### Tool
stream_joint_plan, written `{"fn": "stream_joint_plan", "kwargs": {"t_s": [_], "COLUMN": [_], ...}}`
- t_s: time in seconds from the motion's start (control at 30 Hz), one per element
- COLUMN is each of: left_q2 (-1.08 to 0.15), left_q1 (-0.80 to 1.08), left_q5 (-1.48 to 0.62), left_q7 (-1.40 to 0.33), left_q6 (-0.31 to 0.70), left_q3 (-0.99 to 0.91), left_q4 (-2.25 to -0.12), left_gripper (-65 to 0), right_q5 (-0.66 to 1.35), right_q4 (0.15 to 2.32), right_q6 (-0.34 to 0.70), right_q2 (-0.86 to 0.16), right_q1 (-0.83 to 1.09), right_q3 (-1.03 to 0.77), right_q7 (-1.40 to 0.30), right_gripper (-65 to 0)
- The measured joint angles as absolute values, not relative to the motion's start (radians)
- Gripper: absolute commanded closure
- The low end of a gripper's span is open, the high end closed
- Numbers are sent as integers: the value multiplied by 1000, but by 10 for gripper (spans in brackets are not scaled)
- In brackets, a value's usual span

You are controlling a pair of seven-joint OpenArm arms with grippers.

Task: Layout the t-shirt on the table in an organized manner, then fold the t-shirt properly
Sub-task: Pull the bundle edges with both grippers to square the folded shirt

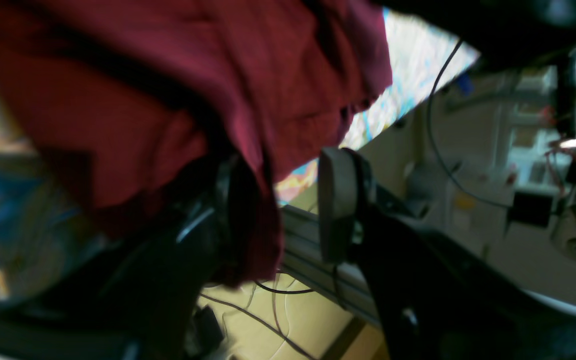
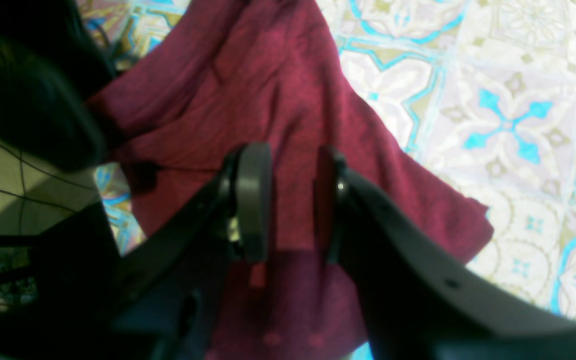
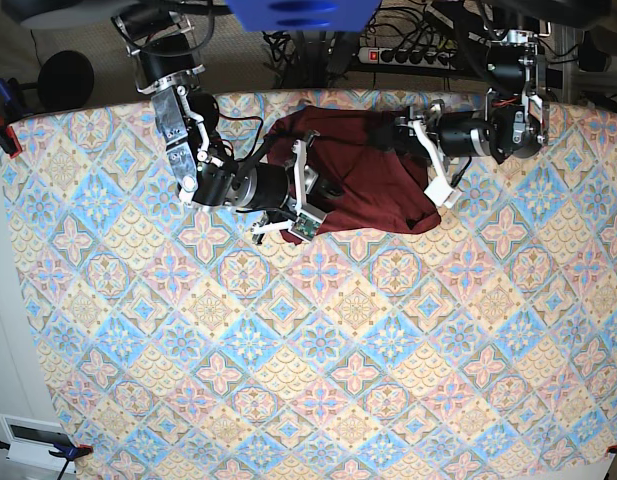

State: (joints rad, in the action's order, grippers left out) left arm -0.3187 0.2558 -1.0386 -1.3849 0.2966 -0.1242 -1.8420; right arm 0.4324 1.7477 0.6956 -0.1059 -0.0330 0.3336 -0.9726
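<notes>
We see the t-shirt (image 3: 363, 180), a plain maroon-red garment, lying bunched and rumpled at the far edge of the table (image 3: 288, 380), near the middle of that edge, with the patterned cloth of blue, pink and cream tiles bare around it on the near side. Both arms reach in from the far side and meet at the shirt. The right gripper (image 2: 290, 200) sits at the shirt's edge on the base view's left; in its wrist view we see its two pads parted with a gap between them, red fabric lying under and behind the gap, but we cannot tell whether any cloth is caught between them. The left gripper (image 1: 288, 200) is at the shirt's other side, near the table's far edge; in its wrist view, which is blurred, one grey pad (image 1: 337, 205) stands free while a fold of the t-shirt (image 1: 168, 100) drapes over the other finger, so its jaws are apart, and we cannot tell if they pinch the fabric. Cables (image 1: 268, 325) trail on the floor below.
</notes>
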Motion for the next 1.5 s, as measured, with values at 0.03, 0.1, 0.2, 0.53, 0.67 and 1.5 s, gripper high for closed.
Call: {"fn": "stream_joint_plan", "kwargs": {"t_s": [0.03, 0.1, 0.2, 0.53, 0.67, 1.5], "left_q2": [-319, -322, -335, -397, -419, -480], "left_q1": [254, 251, 239, 236, 251, 299], "left_q5": [-1032, -1010, -989, -962, -971, -1058], "left_q7": [-1384, -1383, -1385, -1385, -1385, -1404], "left_q6": [296, 296, 298, 298, 299, 299], "left_q3": [-117, -117, -124, -245, -242, -228], "left_q4": [-1842, -1842, -1841, -1840, -1840, -1843], "left_gripper": [-199, -154, -31, 0, 0, -5], "right_q5": [432, 433, 433, 437, 429, 425], "right_q4": [1748, 1748, 1747, 1758, 1776, 1923], "right_q6": [696, 696, 696, 696, 696, 696], "right_q2": [-105, -105, -105, -140, -172, -319], "right_q1": [-31, -31, -33, 10, 62, 67], "right_q3": [334, 334, 334, 342, 352, 513], "right_q7": [-976, -975, -974, -976, -987, -939], "right_gripper": [-158, -158, -158, -158, -158, -161]}}
